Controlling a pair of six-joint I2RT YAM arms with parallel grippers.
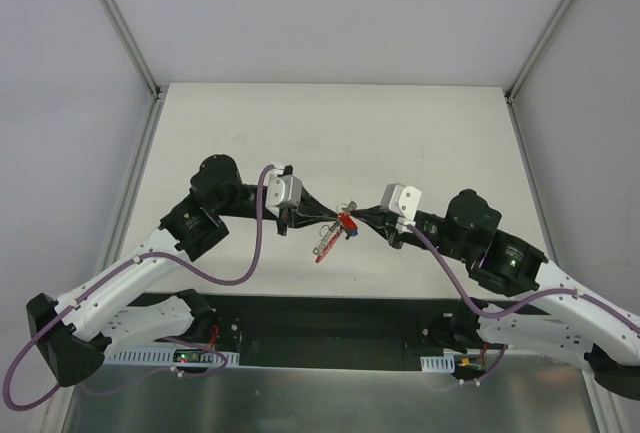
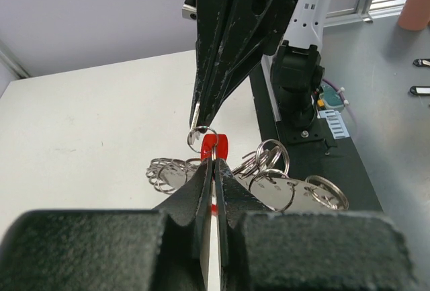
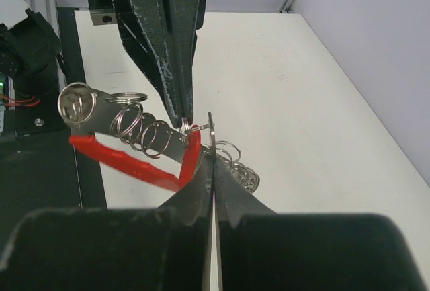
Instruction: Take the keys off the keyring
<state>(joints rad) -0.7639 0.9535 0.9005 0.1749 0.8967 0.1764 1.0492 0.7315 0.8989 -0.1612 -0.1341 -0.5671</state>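
keyring (image 2: 200,135): the small wire ring is sitting right between the two claw tips, hanging clear above the middle of the table (image 1: 250,123), a bit toward the near side. Its red band (image 3: 127,160) is bending into a V and trailing off below the ring.

A bunch of silvery split rings (image 2: 269,160) and a flat metal plate (image 2: 285,193) are dangling from it underneath. More rings are hanging on the far side of the band. keys: can't pick any single key out of that cluster, too small and tangled.

left gripper (image 2: 213,162): fingers are pressing together, clamping on the wire ring, just by the top end of the red band.

right gripper (image 3: 211,158): fingers are pressing together too. In the left wrist view its tips are pinching the wire ring from above. In its own view a thin metal edge is poking up between the fingers.

The two tips are sitting almost nose to nose, with only the ring and the band end between them.

Overhead, both arms are reaching in from opposite sides and meeting at the centre. Purple cables (image 1: 255,253) are looping along each arm. The black base plate (image 1: 330,318) is running along the near edge under them.
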